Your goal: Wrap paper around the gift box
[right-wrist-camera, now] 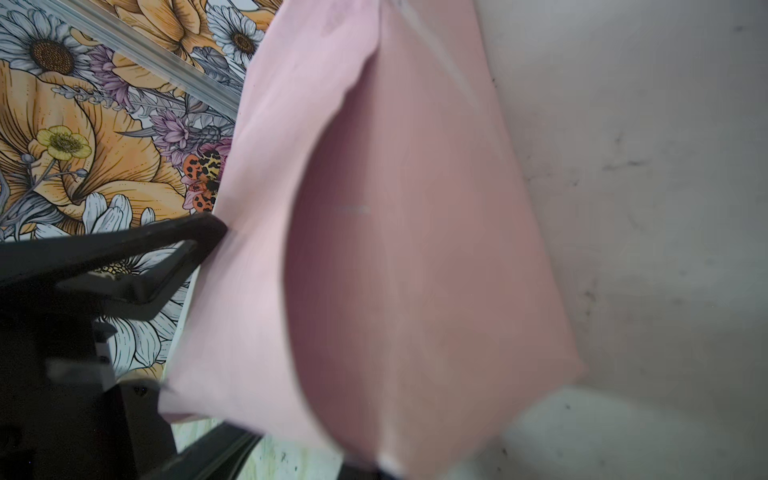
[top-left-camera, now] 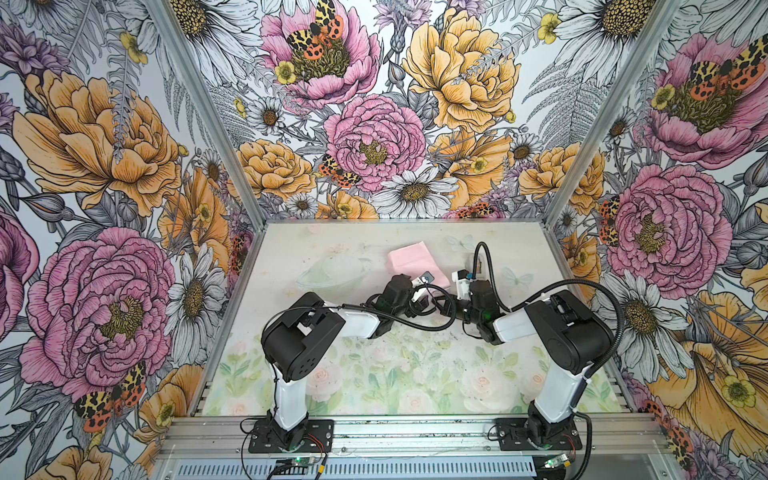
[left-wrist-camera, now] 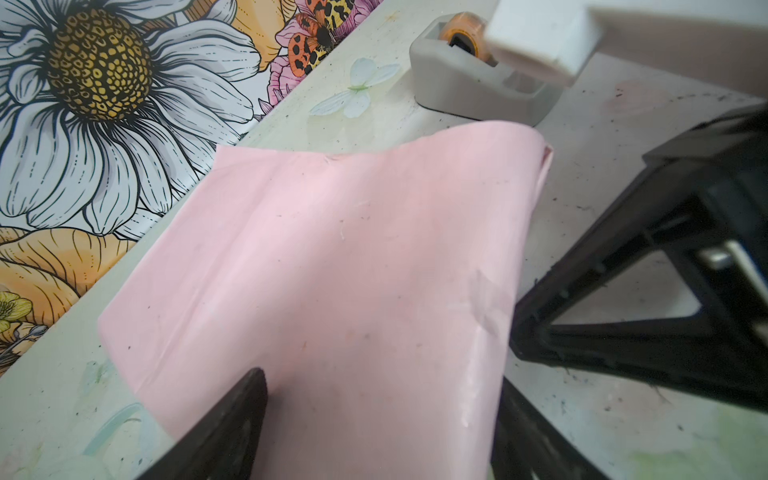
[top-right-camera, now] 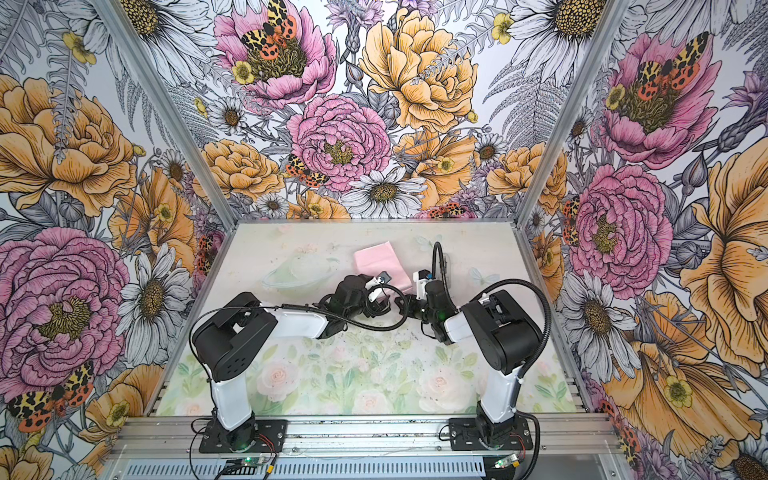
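"Between the spread fingers of the left pincer [left-wrist-camera: 380,376] — what have we got?"

"The paper [left-wrist-camera: 353,270], pale pink face up, folded over into a soft bundle. The fingers stand wide, one on either side of its near end. Whether they squeeze it I cannot tell. From there its long axis runs straight ahead, away from that pincer toward the back wall."

"And the gift box?"

"Not visible in any view. My guess is that it sits inside the fold, since the paper bulges up off the worktop [left-wrist-camera: 623,174]."

"Where is the right pincer [left-wrist-camera: 521,345]?"

"Just beside the left one, at the bundle's right-hand long edge. It is closed tight, and in its own wrist view a loose flap runs down into its tip — it looks pinched there."

"So which arm has the next move?"

"Both are at the near end. I'd judge the right one leads, drawing its flap across the long axis while the left steadies the bundle. Just beyond the paper's far corner, on the right pincer's side, stands the tape dispenser [left-wrist-camera: 465,87], so the right arm is nearer when sealing comes."
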`<act>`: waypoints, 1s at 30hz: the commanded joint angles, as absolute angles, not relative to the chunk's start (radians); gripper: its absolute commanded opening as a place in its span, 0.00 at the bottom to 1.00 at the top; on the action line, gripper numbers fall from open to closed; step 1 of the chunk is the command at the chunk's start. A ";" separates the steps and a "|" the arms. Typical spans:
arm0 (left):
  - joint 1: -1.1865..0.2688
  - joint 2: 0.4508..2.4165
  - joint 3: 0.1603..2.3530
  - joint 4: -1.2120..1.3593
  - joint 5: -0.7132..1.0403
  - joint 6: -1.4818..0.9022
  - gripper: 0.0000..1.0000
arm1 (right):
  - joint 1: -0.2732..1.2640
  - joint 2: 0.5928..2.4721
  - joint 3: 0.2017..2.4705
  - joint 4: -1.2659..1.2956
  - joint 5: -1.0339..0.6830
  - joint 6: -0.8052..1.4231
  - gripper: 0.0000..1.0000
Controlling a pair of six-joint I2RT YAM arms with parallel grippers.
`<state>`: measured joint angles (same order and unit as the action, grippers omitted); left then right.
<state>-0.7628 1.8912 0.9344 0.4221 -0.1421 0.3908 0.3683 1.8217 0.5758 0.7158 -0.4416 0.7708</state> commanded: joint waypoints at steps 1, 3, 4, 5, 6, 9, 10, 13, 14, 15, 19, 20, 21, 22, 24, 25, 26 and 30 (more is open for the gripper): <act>-0.761 1.902 0.920 0.289 -0.124 0.345 0.80 | 0.377 1.778 0.541 0.766 -0.412 0.775 0.00; -0.762 1.904 0.920 0.289 -0.125 0.345 0.81 | 0.377 1.748 0.526 0.761 -0.410 0.773 0.00; -0.762 1.904 0.920 0.289 -0.124 0.345 0.80 | 0.379 1.736 0.522 0.758 -0.410 0.773 0.00; -0.762 1.904 0.921 0.289 -0.124 0.344 0.80 | 0.382 1.725 0.519 0.754 -0.411 0.773 0.00; -0.762 1.904 0.921 0.288 -0.125 0.344 0.80 | 0.385 1.716 0.518 0.748 -0.408 0.772 0.00; -0.762 1.902 0.920 0.287 -0.124 0.343 0.80 | 0.397 1.703 0.526 0.740 -0.402 0.768 0.00; -0.763 1.902 0.919 0.287 -0.124 0.343 0.80 | 0.399 1.701 0.531 0.739 -0.402 0.768 0.00; -0.762 1.898 0.917 0.287 -0.126 0.343 0.81 | 0.405 1.698 0.550 0.728 -0.403 0.766 0.00; -0.762 1.899 0.917 0.288 -0.126 0.344 0.81 | 0.405 1.695 0.555 0.723 -0.402 0.764 0.00; -0.762 1.898 0.916 0.288 -0.127 0.343 0.80 | 0.406 1.692 0.560 0.719 -0.400 0.761 0.00; -0.762 1.898 0.917 0.287 -0.125 0.344 0.81 | 0.407 1.691 0.589 0.684 -0.395 0.743 0.00; -0.763 1.899 0.918 0.287 -0.125 0.344 0.80 | 0.407 1.692 0.595 0.681 -0.395 0.741 0.00; -0.763 1.899 0.919 0.288 -0.125 0.343 0.81 | 0.407 1.695 0.599 0.680 -0.395 0.740 0.00; -0.763 1.901 0.919 0.288 -0.123 0.344 0.81 | 0.407 1.699 0.606 0.681 -0.394 0.739 0.00; -0.763 1.903 0.920 0.287 -0.123 0.343 0.80 | 0.407 1.706 0.616 0.680 -0.392 0.738 0.00; -0.766 1.903 0.920 0.287 -0.123 0.343 0.80 | 0.407 1.710 0.620 0.681 -0.389 0.738 0.00; -0.766 1.903 0.920 0.287 -0.122 0.344 0.80 | 0.405 1.712 0.623 0.680 -0.387 0.737 0.00; -0.764 1.904 0.920 0.287 -0.126 0.345 0.80 | 0.405 1.722 0.633 0.677 -0.386 0.734 0.00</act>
